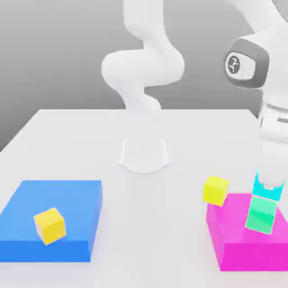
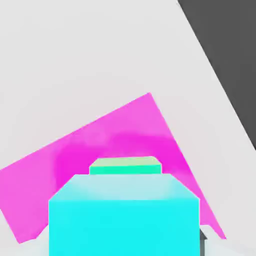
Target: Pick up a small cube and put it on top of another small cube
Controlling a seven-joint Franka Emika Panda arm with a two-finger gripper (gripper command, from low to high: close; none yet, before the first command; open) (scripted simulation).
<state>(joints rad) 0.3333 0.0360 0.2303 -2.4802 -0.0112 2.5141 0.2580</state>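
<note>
Tabletop (image 1: 163,225) pale before a grey backdrop (image 1: 73,50), fingers (image 2: 216,246) snug on the cyan cube (image 2: 124,225)

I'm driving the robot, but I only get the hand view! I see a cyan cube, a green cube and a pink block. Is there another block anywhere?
Observer: Yes, a blue block, toward the exterior view's left.
Operator: Cool! Is anything on it?
Observer: A yellow cube.
Operator: Any more yellow ones near my green cube?
Observer: Yes, a second yellow cube is by a corner of the pink block, toward the exterior view's left from the green cube.
</note>
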